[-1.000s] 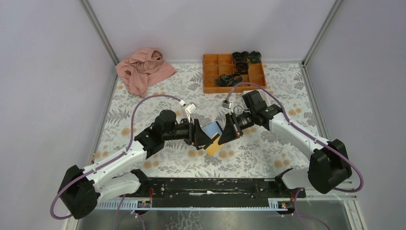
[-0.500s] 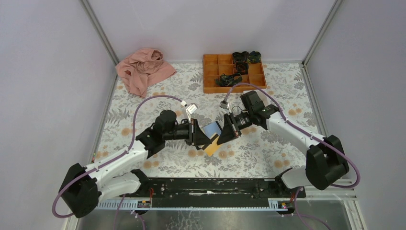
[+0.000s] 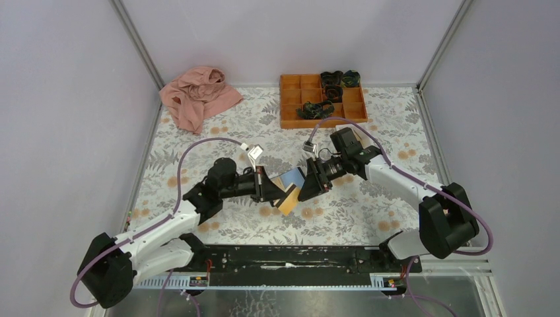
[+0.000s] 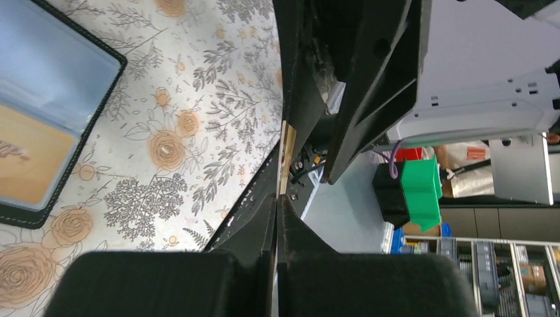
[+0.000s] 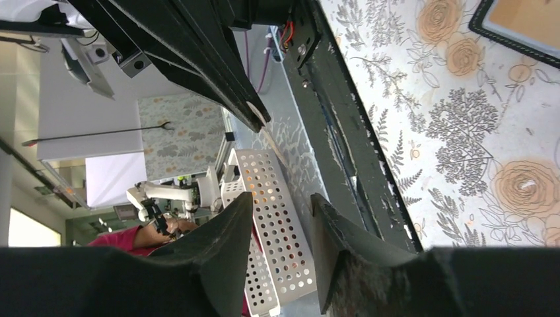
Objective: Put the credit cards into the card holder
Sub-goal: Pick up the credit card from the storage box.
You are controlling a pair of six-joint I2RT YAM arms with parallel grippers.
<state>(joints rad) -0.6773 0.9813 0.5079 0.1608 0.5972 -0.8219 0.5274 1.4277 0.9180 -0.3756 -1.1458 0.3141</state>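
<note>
The left gripper [image 3: 274, 190] is clenched on one tan card [image 3: 288, 200], held off the table just beside the near side of the holder [image 3: 292, 177]. The left wrist view shows this card edge-on only, as a thin strip. The right gripper [image 3: 306, 187] stands close by, fingers apart, gripping nothing. The holder lies open, largely covered by both grippers. A second card [image 4: 26, 165] sits in its blue pocket, cut off by the frame.
</note>
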